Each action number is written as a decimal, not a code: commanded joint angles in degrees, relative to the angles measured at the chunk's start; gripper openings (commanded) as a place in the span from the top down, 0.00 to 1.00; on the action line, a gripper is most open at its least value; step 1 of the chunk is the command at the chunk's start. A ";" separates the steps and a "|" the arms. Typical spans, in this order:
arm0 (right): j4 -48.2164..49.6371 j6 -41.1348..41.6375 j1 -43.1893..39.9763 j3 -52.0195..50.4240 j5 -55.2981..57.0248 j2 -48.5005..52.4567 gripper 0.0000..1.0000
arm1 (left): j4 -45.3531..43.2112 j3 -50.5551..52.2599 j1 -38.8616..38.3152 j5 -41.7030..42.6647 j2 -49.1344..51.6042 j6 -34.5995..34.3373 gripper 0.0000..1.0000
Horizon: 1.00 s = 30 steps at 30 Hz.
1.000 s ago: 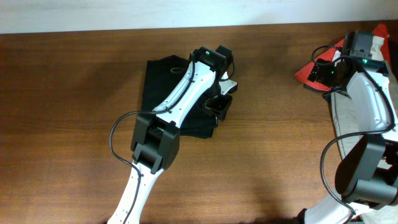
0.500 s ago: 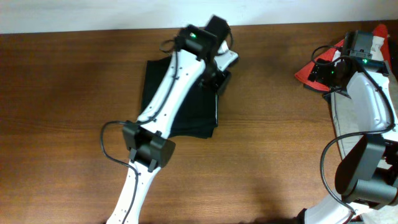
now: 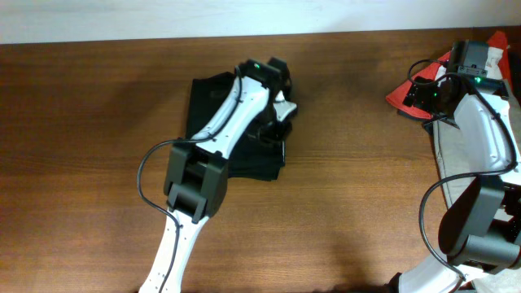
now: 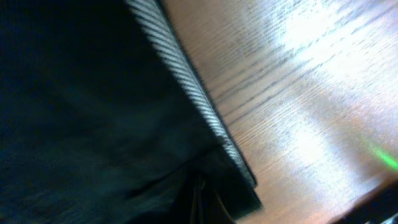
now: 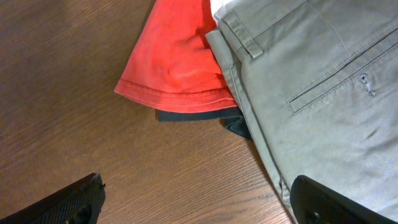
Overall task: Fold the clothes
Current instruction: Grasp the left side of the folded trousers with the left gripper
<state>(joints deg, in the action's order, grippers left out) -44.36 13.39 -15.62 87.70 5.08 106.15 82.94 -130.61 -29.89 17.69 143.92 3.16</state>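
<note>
A black garment [image 3: 203, 102] lies folded on the brown table [image 3: 98, 146], left of centre. My left gripper [image 3: 275, 126] is low over its right edge. In the left wrist view the black cloth [image 4: 93, 93] with its ribbed edge fills the left half of the blurred frame, and the dark fingers [image 4: 199, 199] look closed together against it. My right gripper [image 5: 196, 199] is open and empty above bare wood, beside a red shirt [image 5: 180, 56] and khaki trousers [image 5: 311, 81]. In the overhead view the right gripper [image 3: 423, 91] is at the far right.
The red shirt [image 3: 403, 96] and khaki trousers [image 3: 444, 155] are piled at the table's right edge, with a dark piece of cloth [image 5: 199, 115] showing under them. A pale wall runs along the back edge.
My left arm swung up toward the back edge of the black garment, then came back down over its right edge. The right arm has not moved.
</note>
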 commanded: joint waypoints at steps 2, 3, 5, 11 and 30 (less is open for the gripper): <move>0.20 0.46 -0.20 0.48 0.55 -0.24 0.01 | -2.78 5.77 -1.29 5.27 -0.35 -0.20 1.00; 0.20 0.46 -0.20 0.48 0.55 -0.24 0.01 | -3.04 5.97 -1.84 6.08 -0.35 0.37 1.00; 0.20 0.46 -0.20 0.48 0.55 -0.24 0.01 | -3.74 5.88 -2.36 6.12 -0.39 0.35 1.00; 0.20 0.46 -0.20 0.48 0.55 -0.24 0.01 | -0.09 -2.45 -2.47 6.51 -1.18 4.22 1.00; 0.20 0.46 -0.20 0.48 0.55 -0.24 0.01 | 0.48 -11.80 28.81 7.15 -1.01 3.19 0.01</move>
<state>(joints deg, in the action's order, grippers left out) -44.34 13.41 -15.62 87.70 5.08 106.15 84.93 -147.09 -3.64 21.67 143.68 4.97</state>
